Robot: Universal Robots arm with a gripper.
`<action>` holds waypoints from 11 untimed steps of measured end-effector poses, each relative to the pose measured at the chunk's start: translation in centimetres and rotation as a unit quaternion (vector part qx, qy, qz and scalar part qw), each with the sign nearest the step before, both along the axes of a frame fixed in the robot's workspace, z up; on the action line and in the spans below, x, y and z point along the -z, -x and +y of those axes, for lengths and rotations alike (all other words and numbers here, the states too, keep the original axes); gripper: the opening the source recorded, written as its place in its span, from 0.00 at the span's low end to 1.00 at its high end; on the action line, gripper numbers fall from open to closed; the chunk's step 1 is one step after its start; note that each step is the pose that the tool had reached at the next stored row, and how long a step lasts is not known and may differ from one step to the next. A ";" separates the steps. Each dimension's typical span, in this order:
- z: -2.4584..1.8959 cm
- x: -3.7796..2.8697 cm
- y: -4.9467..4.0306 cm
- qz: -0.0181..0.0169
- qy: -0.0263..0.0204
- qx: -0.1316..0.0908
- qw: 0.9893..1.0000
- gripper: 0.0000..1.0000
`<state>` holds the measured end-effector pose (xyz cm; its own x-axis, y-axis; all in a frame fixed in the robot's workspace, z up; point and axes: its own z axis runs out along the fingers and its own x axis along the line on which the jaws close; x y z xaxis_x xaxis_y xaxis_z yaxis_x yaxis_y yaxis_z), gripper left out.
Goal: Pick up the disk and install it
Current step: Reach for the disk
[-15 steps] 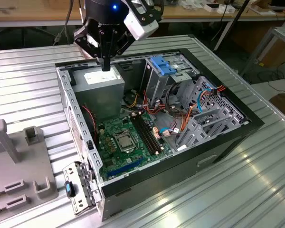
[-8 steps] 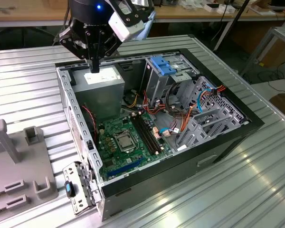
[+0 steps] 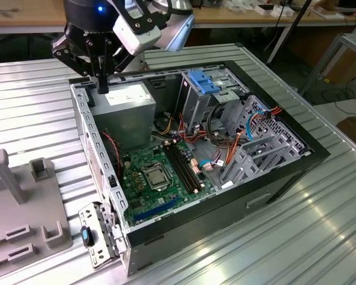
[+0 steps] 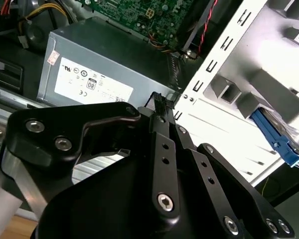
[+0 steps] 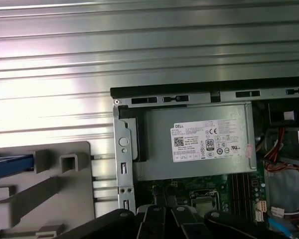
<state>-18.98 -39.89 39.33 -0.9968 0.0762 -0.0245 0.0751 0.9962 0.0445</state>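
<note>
Progress is nil: your gripper (image 3: 102,83), fingers closed on nothing, hangs above the power supply (image 3: 121,110) at the case's (image 3: 237,205) far corner, the disk (image 5: 10,162) unpicked in the grey fixture (image 3: 24,208) on the exterior view's left.

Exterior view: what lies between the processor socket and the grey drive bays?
Black memory slots lie beside the processor socket, then loose red and orange cables before the drive bays, in the exterior view.
</note>
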 end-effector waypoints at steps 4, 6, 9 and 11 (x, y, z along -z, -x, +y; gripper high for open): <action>0.00 -0.01 1.04 0.000 0.000 0.000 1.000 0.11; 0.00 -0.01 1.48 0.000 0.000 0.000 1.000 0.11; 0.00 -0.01 2.14 0.000 0.000 0.000 1.000 0.11; 0.00 -0.01 2.50 0.000 0.000 0.000 1.000 0.11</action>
<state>-21.48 -39.90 39.33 -0.9968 0.0762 -0.0245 0.0750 0.9962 0.0444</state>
